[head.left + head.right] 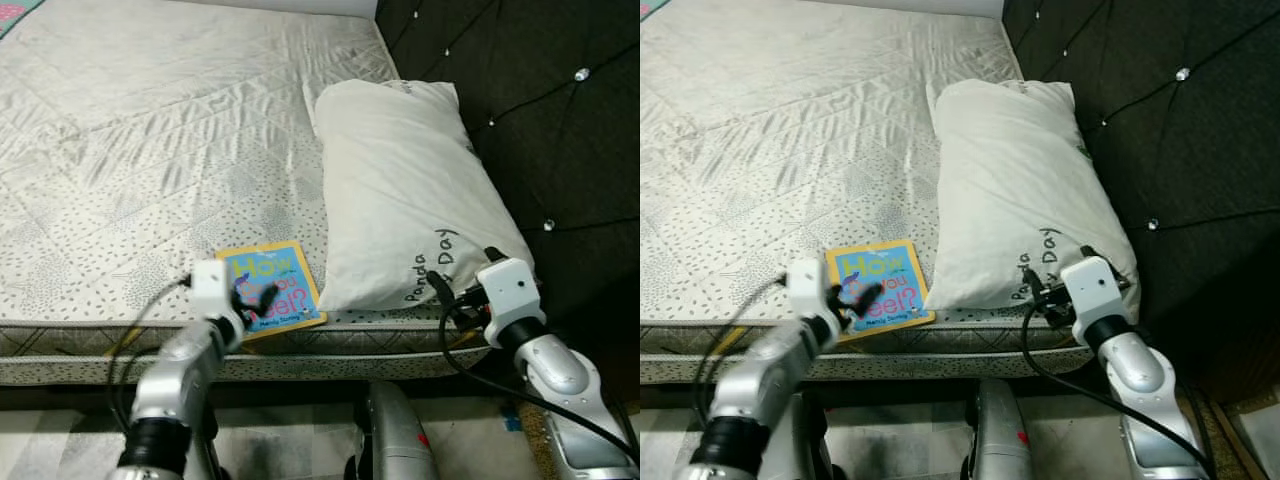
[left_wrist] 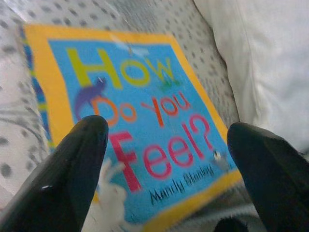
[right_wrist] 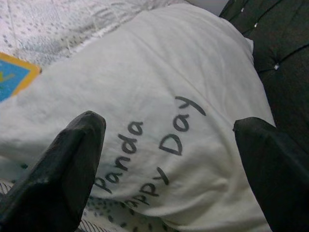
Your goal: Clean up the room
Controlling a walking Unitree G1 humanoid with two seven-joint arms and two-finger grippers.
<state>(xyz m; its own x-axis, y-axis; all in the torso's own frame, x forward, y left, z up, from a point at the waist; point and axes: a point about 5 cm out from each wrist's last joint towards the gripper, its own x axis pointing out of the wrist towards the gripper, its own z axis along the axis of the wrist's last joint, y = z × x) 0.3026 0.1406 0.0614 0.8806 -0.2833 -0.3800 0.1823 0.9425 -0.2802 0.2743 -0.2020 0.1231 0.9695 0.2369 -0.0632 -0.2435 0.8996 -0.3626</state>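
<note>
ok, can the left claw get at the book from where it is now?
Probably yes. The left claw hangs open just over the book, which lies flat at the mattress edge, with nothing between them. The pillow sits beside the book, seemingly clear of that approach.

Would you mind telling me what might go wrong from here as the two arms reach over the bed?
1. The book lies flat at the mattress edge; the open left end effector may push it instead of getting a finger under it, or knock it off.
2. The open right end effector faces the soft pillow; its fingers may pinch only loose fabric, so it sags or slips.
</note>
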